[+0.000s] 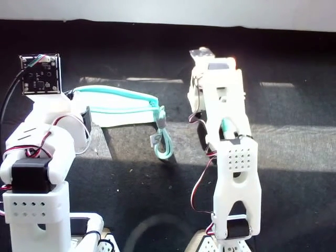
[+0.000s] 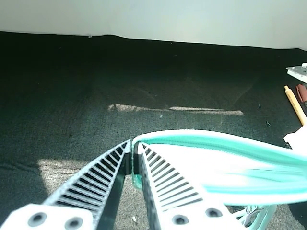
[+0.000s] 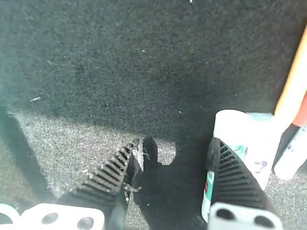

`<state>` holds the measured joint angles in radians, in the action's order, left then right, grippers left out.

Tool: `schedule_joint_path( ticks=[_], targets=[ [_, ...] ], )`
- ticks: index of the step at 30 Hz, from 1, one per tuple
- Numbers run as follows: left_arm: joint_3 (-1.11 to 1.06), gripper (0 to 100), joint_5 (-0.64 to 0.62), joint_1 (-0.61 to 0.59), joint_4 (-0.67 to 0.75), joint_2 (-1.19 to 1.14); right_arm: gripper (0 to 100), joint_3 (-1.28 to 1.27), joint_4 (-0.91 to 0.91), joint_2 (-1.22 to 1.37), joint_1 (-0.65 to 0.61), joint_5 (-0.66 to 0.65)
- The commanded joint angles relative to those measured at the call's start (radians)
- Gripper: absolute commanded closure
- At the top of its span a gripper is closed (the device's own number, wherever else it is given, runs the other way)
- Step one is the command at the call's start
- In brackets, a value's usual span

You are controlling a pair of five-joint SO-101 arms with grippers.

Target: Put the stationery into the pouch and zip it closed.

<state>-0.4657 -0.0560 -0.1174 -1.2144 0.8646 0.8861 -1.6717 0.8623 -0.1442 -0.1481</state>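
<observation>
Left hand [image 2: 132, 147] fingers together, clamped on the end edge of pouch [image 2: 216, 163], holding it up over the dark surface [image 2: 72, 96]. Pouch is white with a teal zip and stretches out sideways toward the right arm, with a teal loop [image 1: 164, 143] hanging from its far end. Right hand [image 3: 175, 143] fingers apart, low over the surface, nothing between them. White tube [image 3: 240, 136] right beside one finger, orange pencil [image 3: 293, 86] and red-white pen [image 3: 293, 155] just past it, all lying on the surface outside the pouch
</observation>
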Motion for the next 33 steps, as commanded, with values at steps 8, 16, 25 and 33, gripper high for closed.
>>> schedule_joint_path(
  ticks=[8,16,25,33],
  targets=[
    [-0.013,99,-0.002,-0.013,0.003,0.001,77.8,0.147,-0.068,0.01,0.084,-0.015],
    [-0.013,99,-0.002,-0.013,0.003,0.001,77.8,0.145,-0.068,0.145,0.073,-0.017],
    [-0.013,99,-0.002,-0.013,0.003,0.001,77.8,0.145,-0.064,0.088,0.05,-0.074],
    [-0.008,99,-0.002,-0.013,0.0,0.001,77.9,0.143,-0.005,0.199,0.065,-0.184]
  ],
)
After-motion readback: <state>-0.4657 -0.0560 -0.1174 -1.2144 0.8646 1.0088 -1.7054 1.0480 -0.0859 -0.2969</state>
